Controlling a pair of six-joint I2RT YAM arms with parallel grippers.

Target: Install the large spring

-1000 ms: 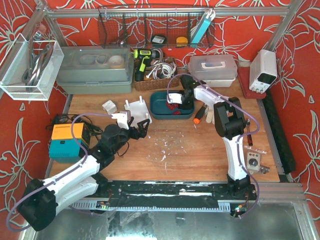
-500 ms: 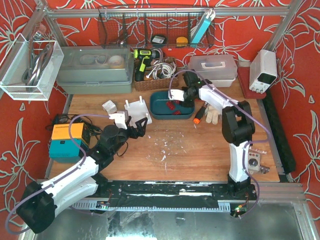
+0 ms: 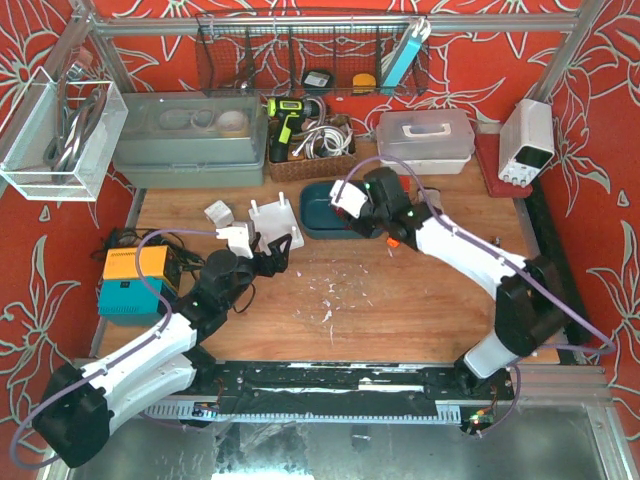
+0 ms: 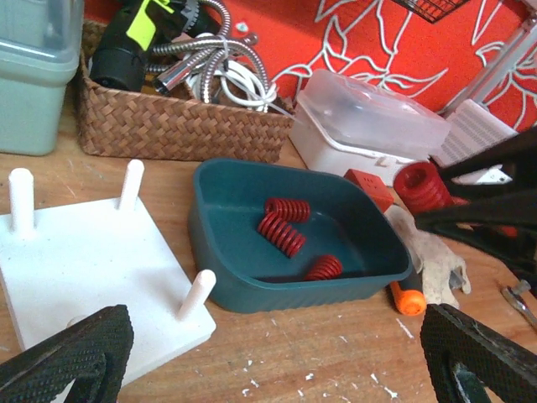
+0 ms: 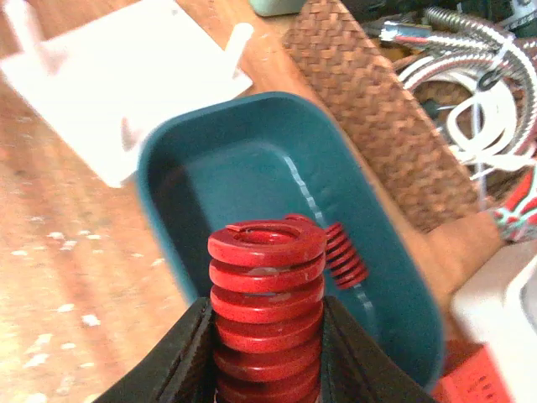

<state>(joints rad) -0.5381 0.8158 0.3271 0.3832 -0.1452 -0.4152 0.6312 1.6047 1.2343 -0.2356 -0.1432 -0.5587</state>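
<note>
The tabletop (image 3: 400,300) carries the work toward its far edge, near the centre. The teal tray (image 3: 318,222) sits there, with the white peg board (image 3: 275,222) just beside it on the left.

**Change.** The right arm (image 3: 470,255), which a second ago was folded with its wrist reaching down into the tray, is now stretched out low across the tabletop. Its wrist is raised clear of the tray's right-hand end. The right gripper (image 5: 267,340) has clamped down in that interval. Its fingers (image 5: 180,357) now grasp the large spring (image 5: 267,285) on both flanks, coil axis nearer level than upright, above the tray.

The left gripper (image 4: 268,369) stays at the near edge of the peg board. Its fingers are spread wide and hold nothing.

Three smaller springs (image 4: 284,228) remain on the tray floor.

**Meaning for the task.**
1. Pick-up appears complete. The large spring is out of the tray and in the right gripper's hold.
2. The remaining step is to carry it left to the peg board and lower it over a peg (image 4: 195,294).
3. No peg carries a spring yet.
4. The left gripper is placed to steady the board if required.
</note>
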